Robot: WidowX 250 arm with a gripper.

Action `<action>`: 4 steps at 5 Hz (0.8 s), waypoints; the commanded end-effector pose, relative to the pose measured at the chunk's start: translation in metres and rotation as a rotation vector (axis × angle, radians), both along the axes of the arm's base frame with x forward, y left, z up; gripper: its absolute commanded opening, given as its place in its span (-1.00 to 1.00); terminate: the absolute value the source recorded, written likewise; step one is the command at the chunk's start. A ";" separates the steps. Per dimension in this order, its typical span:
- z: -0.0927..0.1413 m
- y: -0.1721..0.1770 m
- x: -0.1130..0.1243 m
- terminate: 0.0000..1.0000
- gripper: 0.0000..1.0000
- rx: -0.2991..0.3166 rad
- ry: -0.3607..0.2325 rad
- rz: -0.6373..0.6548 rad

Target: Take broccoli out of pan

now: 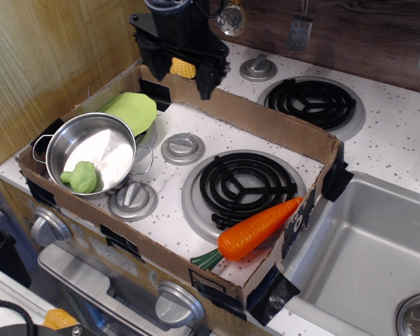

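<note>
I can read no writing or label anywhere. My end effector [176, 68] hangs at 12 o'clock over the back cardboard wall [252, 115], its 2 black fingers [204, 78] spread apart with a yellow corn piece [181, 68] showing between them; whether they touch it I cannot tell. The broccoli [80, 176] lies inside the pan [91, 154] against its near-left wall, well apart from the end effector toward 7 o'clock. A carrot [255, 228] leans at the front-right corner.
</note>
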State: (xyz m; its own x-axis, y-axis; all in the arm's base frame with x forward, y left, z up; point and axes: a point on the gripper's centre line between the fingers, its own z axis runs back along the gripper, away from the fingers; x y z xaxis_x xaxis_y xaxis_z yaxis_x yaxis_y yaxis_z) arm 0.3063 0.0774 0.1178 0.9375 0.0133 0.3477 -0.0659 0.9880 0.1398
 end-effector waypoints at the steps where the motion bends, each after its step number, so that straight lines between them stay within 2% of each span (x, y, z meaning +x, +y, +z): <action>1: 0.032 0.022 -0.058 -1.00 1.00 0.061 0.001 0.093; 3: 0.009 0.043 -0.091 -1.00 1.00 0.082 0.037 0.164; 4: -0.008 0.055 -0.097 -1.00 1.00 0.122 0.053 0.194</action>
